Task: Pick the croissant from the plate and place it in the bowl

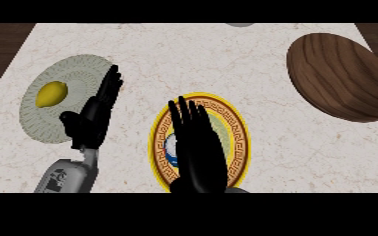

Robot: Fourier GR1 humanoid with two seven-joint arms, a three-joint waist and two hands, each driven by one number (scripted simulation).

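Note:
A plate with a yellow, patterned rim (240,135) lies at the front middle of the counter. My right hand (198,150) is stretched flat over it, fingers straight and pointing away, open. It covers most of the plate's centre, so no croissant shows; only a sliver of blue and white peeks out at the hand's left. A brown wooden bowl (336,75) stands at the far right, with nothing visible in it. My left hand (92,117) is open at the left, fingers up, resting over the right edge of a pale green dish (74,70).
A small yellow rounded item (52,94) lies on the pale green dish. A grey object (240,24) just shows at the counter's far edge. Bare marble lies between the plate and the wooden bowl. Dark wood shows beyond the counter's far corners.

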